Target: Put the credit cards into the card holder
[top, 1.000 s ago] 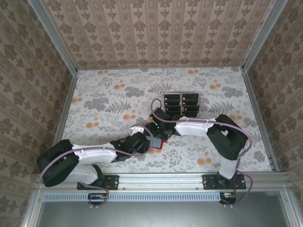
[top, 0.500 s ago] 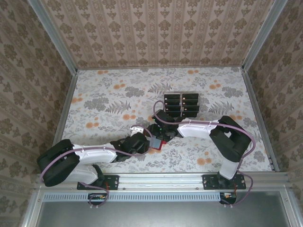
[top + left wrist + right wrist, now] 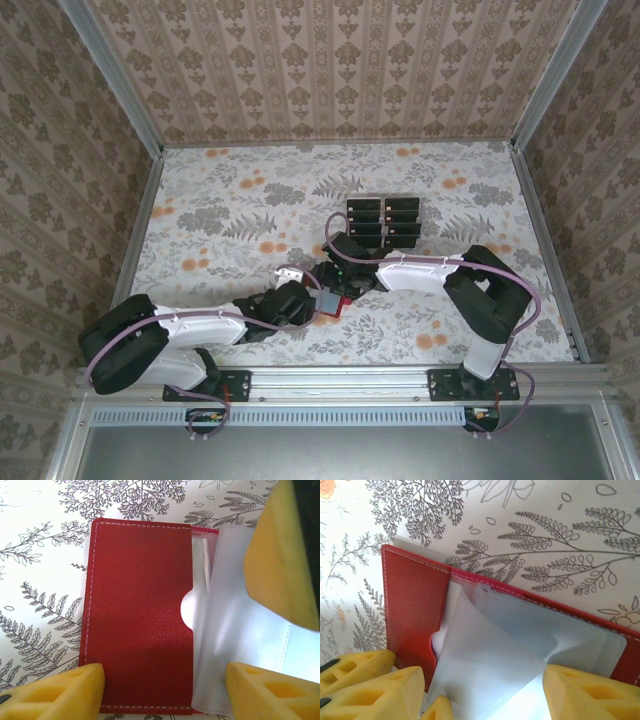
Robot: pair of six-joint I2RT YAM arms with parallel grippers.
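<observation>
The red card holder (image 3: 140,615) lies open and flat on the floral table, with its clear plastic sleeves (image 3: 235,645) on the right side. My left gripper (image 3: 165,692) is open over the holder's near edge, one yellow fingertip (image 3: 60,690) at the red side and the other on the sleeves. My right gripper (image 3: 482,695) is open over the sleeves, and one clear sleeve (image 3: 485,665) stands lifted between its fingers. From above, both grippers (image 3: 318,300) (image 3: 340,283) meet at the card holder (image 3: 338,306). Several dark credit cards (image 3: 383,220) lie in rows behind them, untouched.
The cards sit in a clear tray (image 3: 383,238) near the table's middle. Patterned walls close in the table on the left, back and right. The right gripper's finger (image 3: 280,555) crowds the upper right of the left wrist view.
The right wrist has shifted slightly away from the card holder. The left gripper and the holder have stayed almost still.
</observation>
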